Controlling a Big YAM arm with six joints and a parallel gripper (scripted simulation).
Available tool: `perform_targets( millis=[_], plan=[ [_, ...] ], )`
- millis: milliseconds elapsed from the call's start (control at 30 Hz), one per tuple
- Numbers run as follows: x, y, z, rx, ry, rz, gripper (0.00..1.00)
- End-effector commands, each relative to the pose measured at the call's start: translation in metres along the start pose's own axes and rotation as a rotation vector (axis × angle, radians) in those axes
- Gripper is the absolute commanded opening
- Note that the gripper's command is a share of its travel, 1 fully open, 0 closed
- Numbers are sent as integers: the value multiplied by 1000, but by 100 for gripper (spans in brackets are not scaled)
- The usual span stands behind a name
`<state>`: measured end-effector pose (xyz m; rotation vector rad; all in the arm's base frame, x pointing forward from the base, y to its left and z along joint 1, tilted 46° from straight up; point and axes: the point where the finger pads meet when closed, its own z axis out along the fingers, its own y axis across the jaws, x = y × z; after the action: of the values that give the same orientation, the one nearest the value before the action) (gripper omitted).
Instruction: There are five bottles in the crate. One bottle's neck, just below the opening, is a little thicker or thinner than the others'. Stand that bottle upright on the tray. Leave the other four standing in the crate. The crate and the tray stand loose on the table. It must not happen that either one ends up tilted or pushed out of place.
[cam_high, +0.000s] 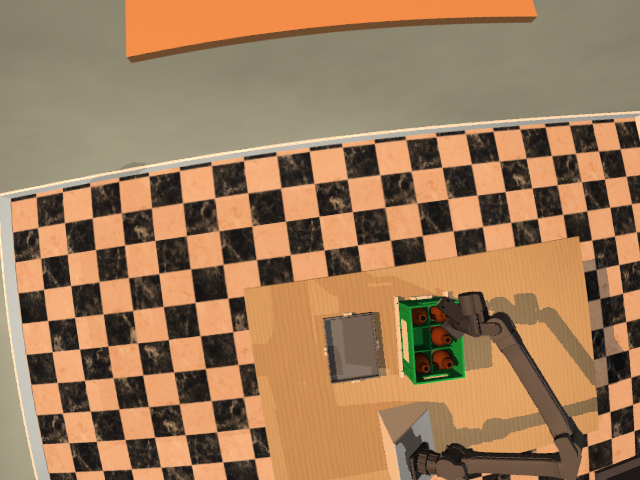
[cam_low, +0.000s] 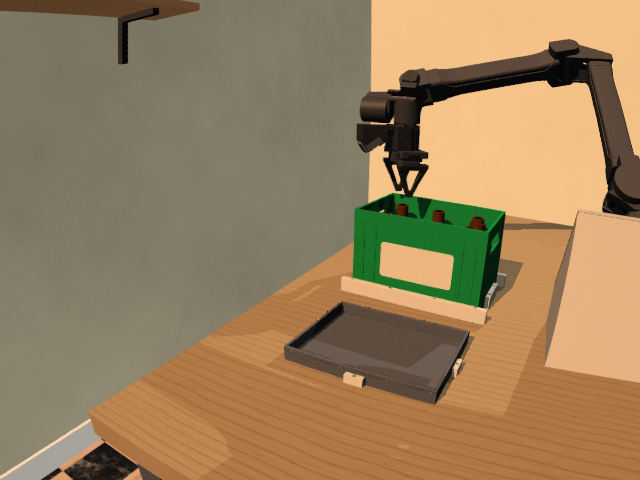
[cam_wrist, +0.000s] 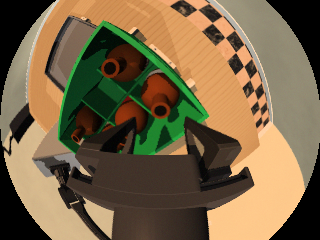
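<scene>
Wooden table (cam_high: 294, 413) (cam_low: 248, 423) (cam_wrist: 220, 95) above a checkered floor (cam_high: 170, 253) (cam_wrist: 215, 36), beside a grey-green wall (cam_high: 258, 93) (cam_low: 180, 180); low-walled dark tray (cam_high: 354, 347) (cam_low: 382, 338) (cam_wrist: 70, 52), bearing no bottle; green crate (cam_high: 461, 369) (cam_low: 421, 229) (cam_wrist: 75, 75), upright, divided into compartments, containing all five brown bottles; gripper (cam_high: 445, 319) (cam_low: 404, 192) (cam_wrist: 160, 121) above crate, jaws parted moderately wide, holding nothing; odd-necked bottle among the five, which one cannot be told

Covered and cropped around the crate

In the top view, the dark arm's wrist partly covers the reddish-brown glossy bottle (cam_high: 437, 313) at the upper right of the green plastic crate (cam_high: 459, 376) (cam_low: 423, 237) (cam_wrist: 82, 60). The crate's near wall hides the bottles' bodies in the exterior view. The wooden shelf (cam_low: 77, 7) is cut off at upper left. Differences in neck thickness are too small to tell.
</scene>
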<state>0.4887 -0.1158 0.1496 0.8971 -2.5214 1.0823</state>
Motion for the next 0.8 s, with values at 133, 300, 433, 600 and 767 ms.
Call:
perform_targets(
  millis=[133,300,433,600,767],
  plan=[
    [-3,-14,7,0,4,26,61],
    [-4,-14,7,0,4,26,61],
    [-4,-12,9,0,4,22,61],
    [-2,-4,16,-8,14,4,61],
    [-2,-4,19,-8,13,4,61]
  ],
)
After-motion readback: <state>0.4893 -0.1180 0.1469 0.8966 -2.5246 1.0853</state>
